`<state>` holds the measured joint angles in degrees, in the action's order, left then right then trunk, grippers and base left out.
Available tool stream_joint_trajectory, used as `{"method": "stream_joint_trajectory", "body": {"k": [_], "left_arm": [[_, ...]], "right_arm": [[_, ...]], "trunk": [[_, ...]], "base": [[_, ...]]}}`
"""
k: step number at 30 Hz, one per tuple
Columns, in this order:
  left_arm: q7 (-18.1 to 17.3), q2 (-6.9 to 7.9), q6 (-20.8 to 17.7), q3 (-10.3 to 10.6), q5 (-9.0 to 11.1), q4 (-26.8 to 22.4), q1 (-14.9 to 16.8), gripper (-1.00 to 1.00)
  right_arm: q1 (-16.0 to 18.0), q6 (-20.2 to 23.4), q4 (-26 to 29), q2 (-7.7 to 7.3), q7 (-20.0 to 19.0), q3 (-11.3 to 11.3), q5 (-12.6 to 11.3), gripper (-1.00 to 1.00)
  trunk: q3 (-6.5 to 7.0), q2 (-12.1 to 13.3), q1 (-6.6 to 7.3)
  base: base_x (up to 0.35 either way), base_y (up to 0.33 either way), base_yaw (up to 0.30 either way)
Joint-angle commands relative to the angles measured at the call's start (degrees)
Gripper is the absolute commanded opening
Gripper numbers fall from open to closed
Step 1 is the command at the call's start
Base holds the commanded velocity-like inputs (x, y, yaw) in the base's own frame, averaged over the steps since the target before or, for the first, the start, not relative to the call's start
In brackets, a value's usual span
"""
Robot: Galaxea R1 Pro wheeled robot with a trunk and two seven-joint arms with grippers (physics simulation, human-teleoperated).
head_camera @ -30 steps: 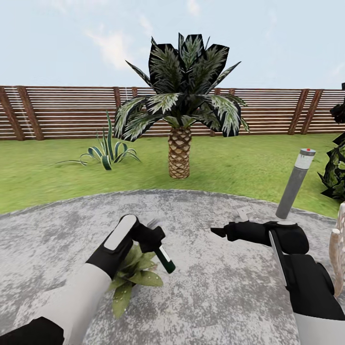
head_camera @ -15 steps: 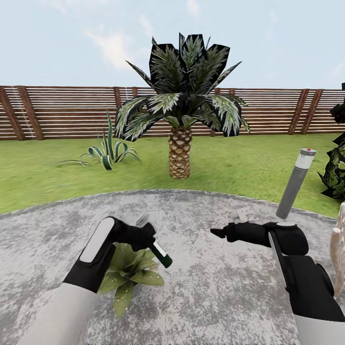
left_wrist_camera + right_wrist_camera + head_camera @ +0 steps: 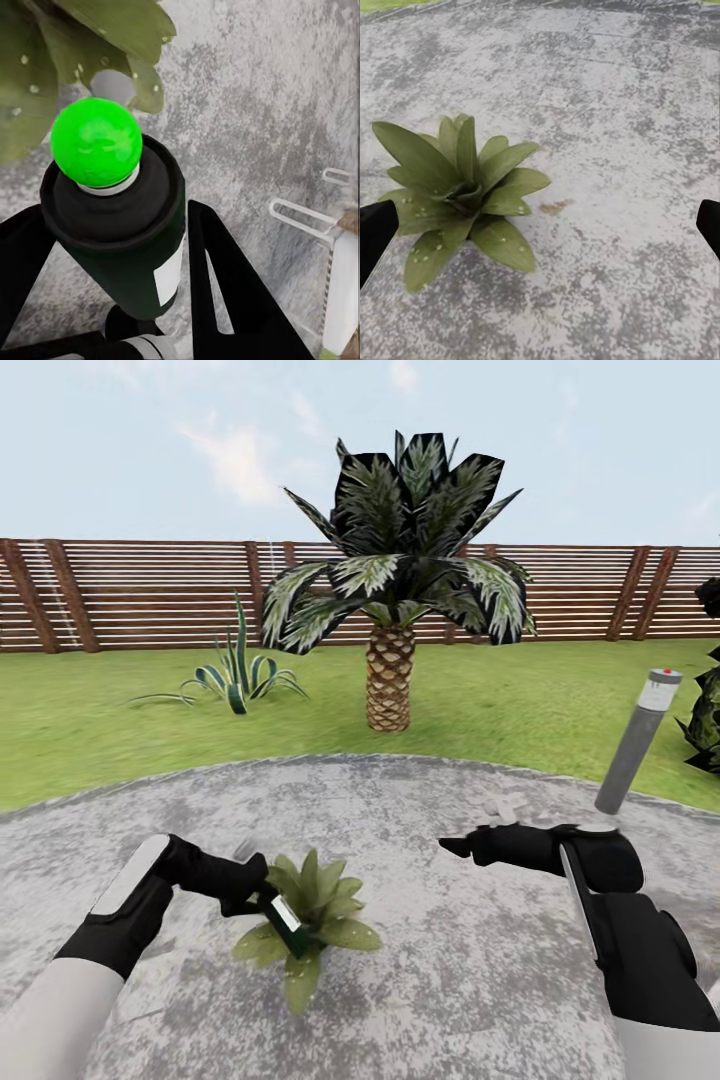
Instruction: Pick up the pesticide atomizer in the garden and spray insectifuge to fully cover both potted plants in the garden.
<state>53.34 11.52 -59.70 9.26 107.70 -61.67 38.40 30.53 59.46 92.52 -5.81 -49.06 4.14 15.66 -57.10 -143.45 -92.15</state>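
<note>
My left gripper (image 3: 258, 901) is shut on the pesticide atomizer (image 3: 286, 926), a small dark green bottle with a white label, tilted over the left side of a potted plant (image 3: 318, 912). In the left wrist view the atomizer (image 3: 124, 247) sits between both black fingers (image 3: 225, 277), with a bright green ball on its top and droplet-speckled leaves (image 3: 30, 90) just beyond. My right gripper (image 3: 455, 847) hovers open to the plant's right, and the plant (image 3: 465, 195) lies ahead of it, wet with drops. The second potted plant is out of view.
Grey stone paving (image 3: 430, 980) lies under both arms, with lawn behind. A tall palm (image 3: 390, 680), a spiky clump (image 3: 236, 682) and the slat fence (image 3: 140, 595) stand beyond. A grey post (image 3: 636, 745) and a dark bush (image 3: 706, 720) are at the right. A small white object (image 3: 500, 806) lies behind my right gripper.
My left arm has drawn back to the left and lower with the atomizer, uncovering the plant. The camera has shifted a little, sliding the scene rightward. The right arm stays put.
</note>
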Motion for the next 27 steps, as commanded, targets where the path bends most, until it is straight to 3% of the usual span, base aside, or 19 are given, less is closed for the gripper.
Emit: {"method": "stream_joint_trajectory", "body": {"k": [1, 3, 6, 7, 10, 12, 14, 17, 21, 23, 24, 25, 26, 27], "left_arm": [[-0.8, 0.78, -0.2, 0.8, 0.7, 0.0, 0.0, -1.0], [-3.2, 2.5, -0.3, 4.1, 0.8, 0.2, 0.1, -1.0], [-5.3, 3.57, -0.3, 6.6, 0.8, 0.2, 0.2, -1.0], [-6.0, 4.43, -0.3, 10.1, 0.4, -0.1, 0.4, -1.0], [-6.2, 5.87, -0.3, 14.0, 0.0, -2.0, 0.6, -1.0], [-6.1, 6.55, -0.3, 14.9, -0.1, -3.3, 0.5, -1.0], [-6.1, 6.97, -0.3, 15.6, -1.8, -4.2, 0.2, -1.0], [-6.2, 6.97, -0.3, 17.9, -4.8, -4.8, 0.1, -1.0], [-6.2, 6.74, -0.3, 19.7, -6.0, -7.7, 0.1, -1.0], [-6.1, 6.67, -0.3, 20.0, -8.2, -9.9, -0.2, -1.0], [-6.2, 6.6, -0.3, 20.3, -11.0, -11.0, -0.8, -1.0], [-6.2, 6.56, -0.3, 20.4, -11.9, -11.3, -1.0, -1.0], [-6.4, 6.4, -0.1, 21.3, -16.1, -12.2, -2.4, -1.0], [-6.8, 6.37, 0.5, 21.4, -17.4, -12.6, -3.1, -1.0]], "right_arm": [[0.1, 0.2, 0.1, 0.01, -0.6, 0.0, 0.6, 1.0], [0.1, 0.2, 0.1, 0.01, -0.5, -0.1, 0.6, 1.0], [0.1, 0.2, 0.0, 0.01, -0.5, 0.0, 0.6, 1.0], [0.1, 0.1, 0.0, 0.01, -0.5, 0.0, 0.6, 1.0], [0.1, 0.1, 0.0, 0.01, -0.5, 0.0, 0.6, 1.0], [0.1, 0.1, 0.0, 0.01, -0.5, 0.0, 0.6, 1.0], [0.1, 0.1, 0.0, 0.01, -0.4, 0.0, 0.6, 1.0], [0.1, 0.0, 0.0, 0.01, -0.4, 0.1, 0.6, 1.0], [0.1, -0.1, 0.0, 0.01, -0.5, 0.3, 0.6, 1.0], [0.1, 0.0, 0.0, 0.01, -0.5, 0.4, 0.6, 1.0], [0.1, 0.1, 0.0, 0.01, -0.5, 0.4, 0.6, 1.0], [0.1, 0.1, 0.0, 0.01, -0.5, 0.4, 0.6, 1.0], [0.1, 0.1, 0.0, 0.02, -0.4, 0.5, 0.5, 1.0], [0.2, 0.1, 0.1, 0.03, -0.4, 0.5, 0.5, 1.0]], "trunk": [[-0.06, 0.0, 0.01], [-0.06, 0.0, 0.01], [-0.06, 0.0, 0.01], [-0.06, 0.0, 0.01], [-0.06, 0.0, 0.01], [-0.06, 0.0, 0.01], [-0.06, 0.0, 0.01], [-0.06, 0.0, 0.01], [-0.06, 0.0, 0.01], [-0.06, 0.0, 0.01], [-0.06, 0.0, 0.01], [-0.06, 0.0, 0.01], [-0.06, 0.0, 0.01], [-0.06, 0.0, 0.01]], "base": [[0.0, 0.336, 0.0], [0.0, 0.34, 0.0], [0.0, 0.342, 0.0], [0.0, 0.343, 0.0], [0.0, 0.343, 0.0], [0.0, 0.343, 0.0], [0.018, 0.343, 0.0], [0.066, 0.339, 0.0], [0.113, 0.328, 0.0], [0.125, 0.323, 0.0], [0.129, 0.318, 0.0], [0.128, 0.293, 0.0], [0.052, 0.103, 0.0], [0.033, 0.066, 0.0]]}}
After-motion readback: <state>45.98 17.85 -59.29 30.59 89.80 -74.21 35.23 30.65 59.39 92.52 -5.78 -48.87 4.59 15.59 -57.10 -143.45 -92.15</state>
